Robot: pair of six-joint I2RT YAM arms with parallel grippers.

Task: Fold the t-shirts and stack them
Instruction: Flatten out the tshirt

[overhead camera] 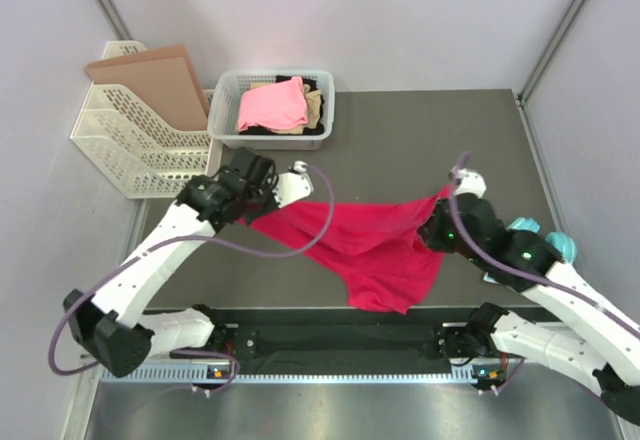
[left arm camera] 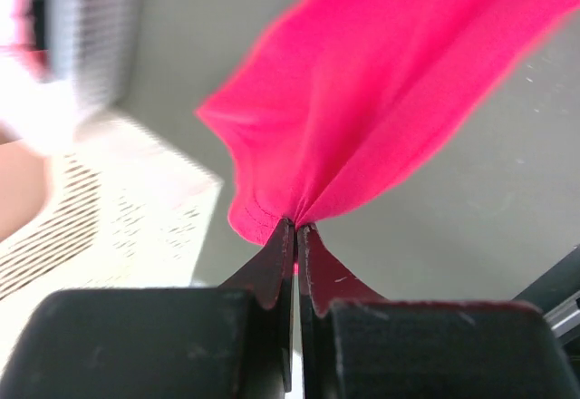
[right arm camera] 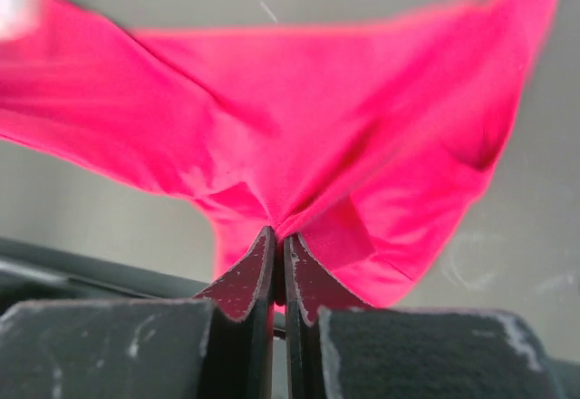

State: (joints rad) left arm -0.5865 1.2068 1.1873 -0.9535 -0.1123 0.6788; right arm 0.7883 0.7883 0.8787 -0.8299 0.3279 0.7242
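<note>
- The left gripper [left arm camera: 294, 227] is clamped right down on a small corner of the crimson t-shirt [overhead camera: 370, 245]. Its jaws meet with only cloth between them, and the fabric fans out ahead of the tips.
- The right gripper [right arm camera: 276, 236] is closed just as tightly, on a bunched fold at the shirt's other end.
- The shirt hangs between the two grippers as a sagging swag. Its lower part droops below and between them and appears to rest on the table [overhead camera: 420, 140], on the side nearer the arm bases.
- Slipping is the first risk: each grip bites only a little cloth at the very fingertips, so drawing the grippers apart hard could pull an end free.
- A twisted spread is the second: the right gripper seems to hold a gather (more than one layer, by the look of it) rather than a clean corner, so the shirt may lie down crooked and fold badly.
- The third is the drooping tail, which could drag off the near edge or catch on the hardware there.
- I cannot tell whether either gripper holds sleeve, shoulder or hem; from above the wrists cover both pinch points, and the wrist views are blurred away from the tips.
- Beyond the left gripper, the white mesh basket [overhead camera: 225, 110] holds a light pink shirt [overhead camera: 272, 105] over a tan shirt [overhead camera: 316, 108] and something black; how many lie beneath is hidden.
</note>
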